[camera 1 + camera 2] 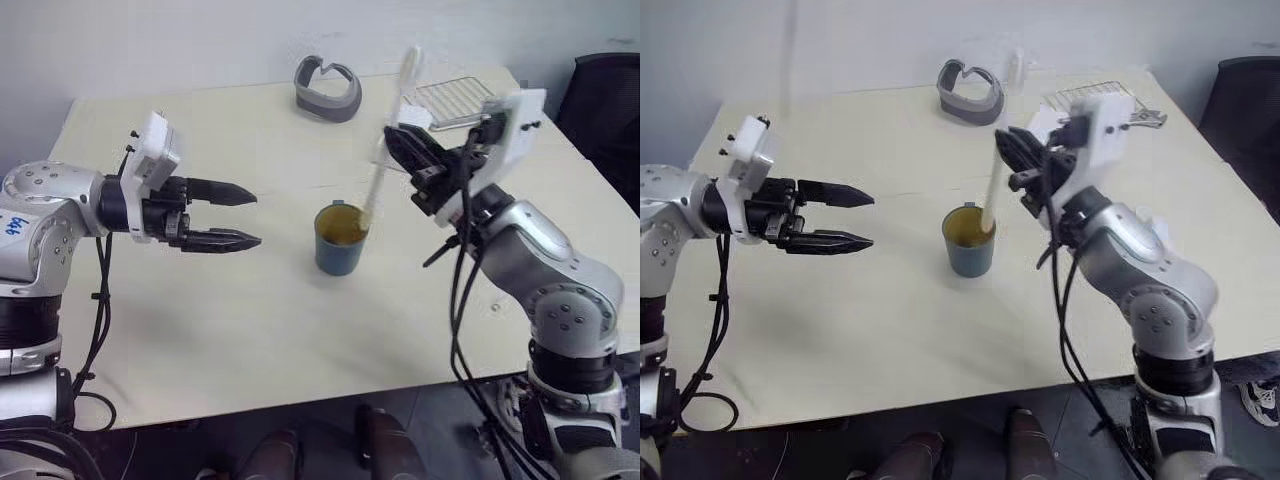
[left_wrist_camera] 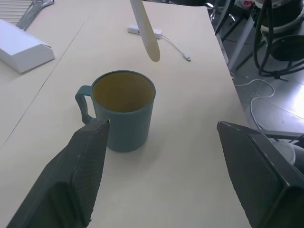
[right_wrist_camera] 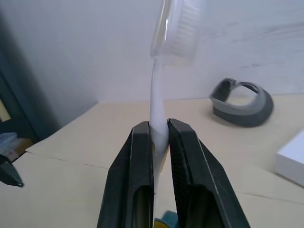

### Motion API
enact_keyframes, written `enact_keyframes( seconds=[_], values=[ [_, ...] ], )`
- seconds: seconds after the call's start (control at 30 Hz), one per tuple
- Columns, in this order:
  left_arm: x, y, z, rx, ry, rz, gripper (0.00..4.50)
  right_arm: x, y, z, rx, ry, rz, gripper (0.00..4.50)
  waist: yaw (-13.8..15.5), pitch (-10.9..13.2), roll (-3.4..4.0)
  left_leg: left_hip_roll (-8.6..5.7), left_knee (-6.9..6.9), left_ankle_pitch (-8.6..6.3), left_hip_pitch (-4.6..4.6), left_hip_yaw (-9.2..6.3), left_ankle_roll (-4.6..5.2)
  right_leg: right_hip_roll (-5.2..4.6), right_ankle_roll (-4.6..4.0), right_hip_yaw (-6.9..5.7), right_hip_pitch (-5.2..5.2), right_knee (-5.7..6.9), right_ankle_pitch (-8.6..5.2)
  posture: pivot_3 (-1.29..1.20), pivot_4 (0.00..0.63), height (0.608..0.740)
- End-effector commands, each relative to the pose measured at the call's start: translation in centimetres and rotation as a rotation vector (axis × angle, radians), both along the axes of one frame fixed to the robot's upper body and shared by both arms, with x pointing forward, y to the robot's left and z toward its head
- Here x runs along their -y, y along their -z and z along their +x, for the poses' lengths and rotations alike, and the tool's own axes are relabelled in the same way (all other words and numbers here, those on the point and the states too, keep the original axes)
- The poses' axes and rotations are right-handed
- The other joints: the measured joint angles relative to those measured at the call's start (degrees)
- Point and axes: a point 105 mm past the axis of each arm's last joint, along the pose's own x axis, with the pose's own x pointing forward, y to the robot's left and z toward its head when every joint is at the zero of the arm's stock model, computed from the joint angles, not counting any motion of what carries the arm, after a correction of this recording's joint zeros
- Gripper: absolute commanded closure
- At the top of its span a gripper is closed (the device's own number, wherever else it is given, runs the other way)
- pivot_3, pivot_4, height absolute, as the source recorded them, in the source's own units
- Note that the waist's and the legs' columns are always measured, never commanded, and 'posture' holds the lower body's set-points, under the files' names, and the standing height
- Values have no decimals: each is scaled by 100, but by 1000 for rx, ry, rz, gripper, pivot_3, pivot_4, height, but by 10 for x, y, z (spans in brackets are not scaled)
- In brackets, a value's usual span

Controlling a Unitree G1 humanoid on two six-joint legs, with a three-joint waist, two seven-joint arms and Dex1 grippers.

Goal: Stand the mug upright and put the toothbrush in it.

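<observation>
The dark teal mug (image 1: 338,250) stands upright near the middle of the table (image 1: 200,330), its yellowish inside showing and its handle (image 2: 84,103) on the side. My right gripper (image 1: 396,141) is shut on the cream toothbrush (image 1: 385,150) at mid-handle. It holds the toothbrush nearly upright, bristle head (image 3: 184,27) on top. The toothbrush's lower end (image 2: 152,50) hangs in the air just over the mug's mouth. My left gripper (image 1: 245,218) is open, level with the mug and a short way to its left, with nothing between its fingers (image 2: 80,175).
A grey curved band (image 1: 328,88) lies at the back of the table. A wire rack (image 1: 455,95) and a white box (image 2: 23,47) sit at the back right. A white hub with a thin cable (image 2: 166,37) lies beyond the mug. A black chair (image 1: 605,95) stands off the right edge.
</observation>
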Motion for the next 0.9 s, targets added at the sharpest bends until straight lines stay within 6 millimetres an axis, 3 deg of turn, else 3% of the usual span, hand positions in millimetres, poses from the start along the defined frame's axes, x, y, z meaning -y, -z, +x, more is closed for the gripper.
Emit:
enact_keyframes(
  seconds=[0.03, 0.2, 0.43, 0.5, 0.57, 0.63, 0.7, 0.9],
  values=[
    [2, -14, -5, 70, 4, -25, 673, -8, 6, 10, 88, 51, -64, 4293, 2, 0, -1, -4, 0, 0, 0, 0, 0, 1, 0, 0, 0, 1, 0, 0, 150, 740],
    [2, -18, -5, 79, -12, -42, 673, -11, 28, 26, 98, 111, -138, 4293, -6, 0, 0, -22, 4, 4, 0, 1, 7, 1, 0, 0, -3, 16, 0, 0, 150, 740],
    [2, -17, -6, 49, -2, -69, 673, -10, 42, 10, 84, 53, -130, 2037, -45, 0, 0, -23, 1, 3, -1, 5, 7, 0, 0, -2, -22, 27, 0, 0, 150, 740],
    [2, -18, -7, 36, 4, -81, 673, -4, 38, 3, 80, 49, -135, 1359, -63, 0, 0, -27, 1, 3, -4, 5, 7, -1, 0, -3, -36, 36, 0, 0, 150, 740],
    [1, -15, -7, 35, 3, -80, 673, 4, 21, -14, 109, -10, -176, 680, -65, 0, 0, -27, 3, 3, -8, 6, 7, -3, 0, -2, -43, 42, 0, 0, 150, 740],
    [-2, -13, -6, 33, -6, -71, 673, 21, 7, -32, 145, -88, -292, 27, -31, 2, 3, -31, 6, 3, -22, 5, 7, -5, 0, -2, -52, 42, 0, 0, 150, 740],
    [-7, -11, -5, 32, -14, -60, 673, 46, 2, -42, 115, -126, -417, 27, 8, 1, 2, -30, 10, 2, -33, 3, 9, -6, 0, -7, -52, 30, 1, 0, 150, 740],
    [-37, -17, -4, 38, -60, 8, 673, 132, 20, -69, -210, -248, -739, 27, 43, 2, -3, -23, 10, -4, -37, 11, 18, -19, -1, -8, -47, 23, 1, 0, 150, 740]
  ],
)
